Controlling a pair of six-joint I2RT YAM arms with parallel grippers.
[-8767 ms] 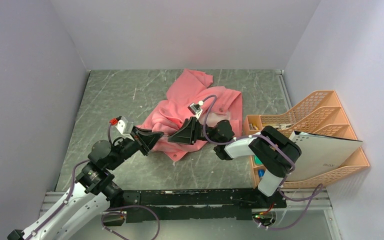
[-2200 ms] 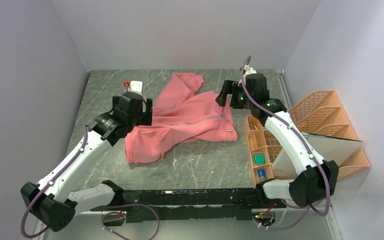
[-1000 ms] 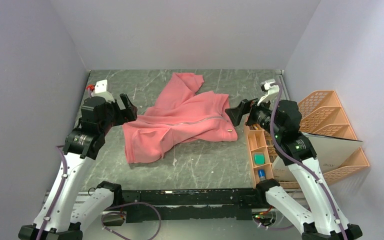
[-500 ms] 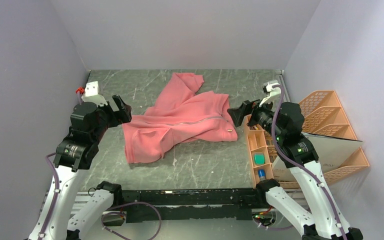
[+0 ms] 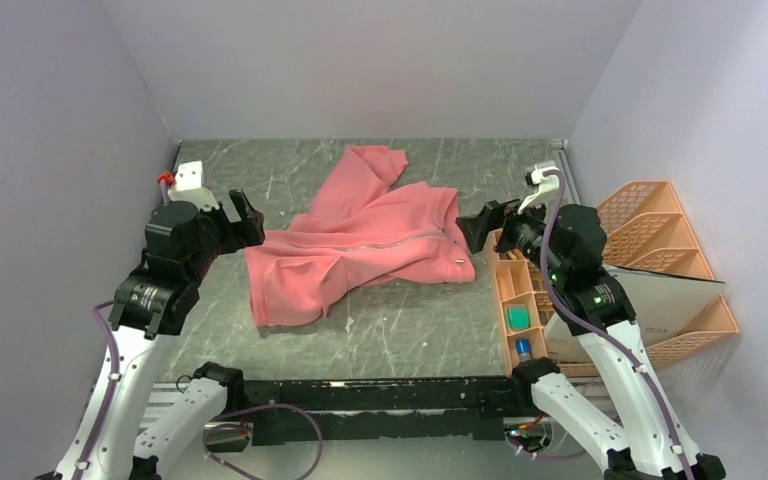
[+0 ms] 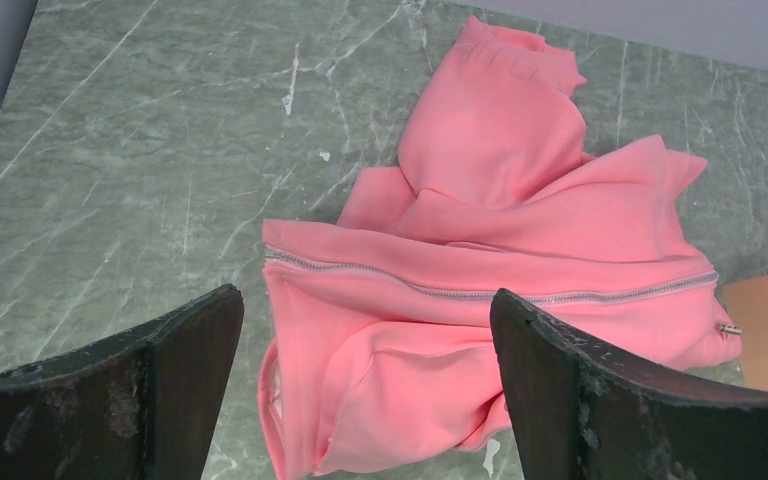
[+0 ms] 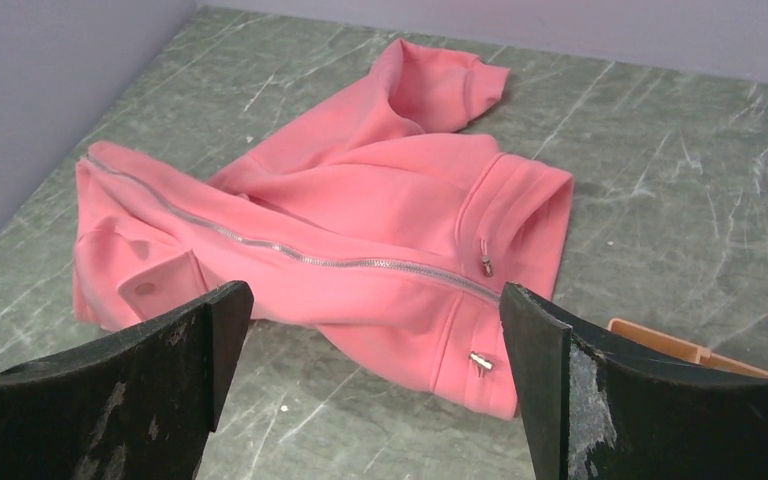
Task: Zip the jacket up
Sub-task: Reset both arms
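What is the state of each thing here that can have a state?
left gripper, open, holding nothing
right gripper, open, holding nothing
jacket, lying rumpled on the table, held by neither gripper
zipper, pull at the end nearer the right gripper; whether the teeth are joined, cannot tell

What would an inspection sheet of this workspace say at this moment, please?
Surface: grey marbled table, a few pale specks.
Job's things: jacket lies spread out; silver zipper line runs across it; small metal pull near the hem.
Clutter: orange compartment tray at the table's right edge, small items inside; orange file rack holding a white folder.
Grippers: left gripper and right gripper, jaws open, empty, apart from the jacket on either side.
Cables: purple cables along both arms, off the jacket.
Surroundings: plain pale walls on three sides.
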